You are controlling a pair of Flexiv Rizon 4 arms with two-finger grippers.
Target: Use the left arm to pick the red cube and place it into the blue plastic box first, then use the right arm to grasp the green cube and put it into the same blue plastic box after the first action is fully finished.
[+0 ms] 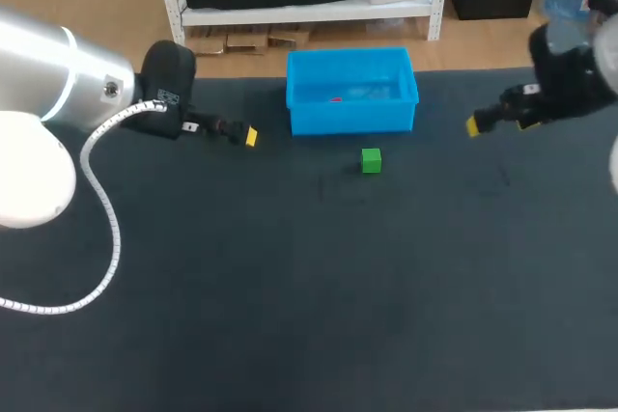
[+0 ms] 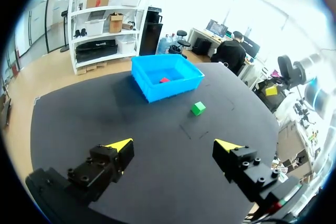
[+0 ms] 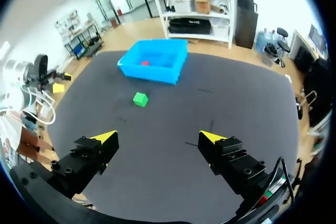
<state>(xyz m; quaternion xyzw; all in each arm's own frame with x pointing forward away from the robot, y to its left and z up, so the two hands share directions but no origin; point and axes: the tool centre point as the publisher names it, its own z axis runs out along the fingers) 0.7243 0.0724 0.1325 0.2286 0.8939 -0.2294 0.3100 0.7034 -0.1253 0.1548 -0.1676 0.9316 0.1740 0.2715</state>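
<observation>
The red cube (image 1: 336, 98) lies inside the blue plastic box (image 1: 351, 115) at the table's far middle; it also shows in the left wrist view (image 2: 164, 80) and the right wrist view (image 3: 145, 63). The green cube (image 1: 371, 160) sits on the dark mat just in front of the box (image 2: 152, 93), between both grippers (image 2: 198, 108) (image 3: 139, 99). My left gripper (image 1: 247, 135) hangs open and empty to the left of the box (image 3: 163, 77). My right gripper (image 1: 473, 125) is open and empty, to the right of the box.
The dark mat (image 1: 309, 287) covers the whole table, with wide bare room in front of the green cube. My left arm's white cable (image 1: 101, 209) loops over the mat's left side.
</observation>
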